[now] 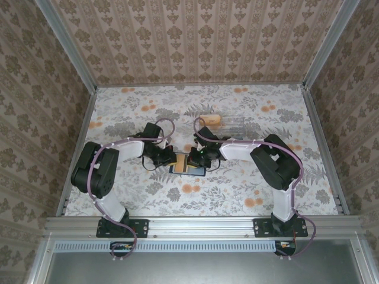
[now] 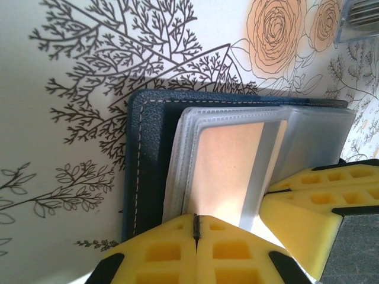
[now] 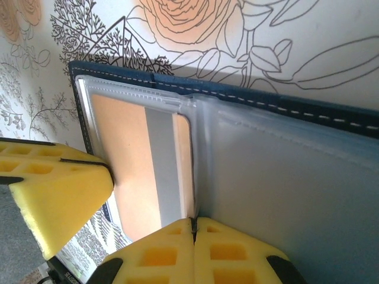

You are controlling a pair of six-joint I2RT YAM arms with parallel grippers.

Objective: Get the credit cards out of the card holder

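The card holder (image 1: 188, 168) lies open on the table between my two grippers, its navy cover (image 2: 148, 165) (image 3: 331, 115) under clear pockets. A peach credit card (image 2: 228, 171) (image 3: 124, 160) with a grey stripe sits in a pocket. My left gripper (image 1: 170, 158) (image 2: 196, 220) is shut, with its tips at the card's near edge. My right gripper (image 1: 198, 157) (image 3: 193, 222) is also shut, tips meeting at the card's edge by the pocket seam. Whether either pinches anything I cannot tell. Each gripper's yellow fingers (image 2: 308, 204) (image 3: 53, 189) appear in the other's wrist view.
A clear plastic box (image 1: 235, 123) (image 2: 358, 18) stands behind the holder at the back, an orange thing (image 1: 212, 119) at its left end. Patterned walls and metal rails (image 1: 320, 142) border the flowered table.
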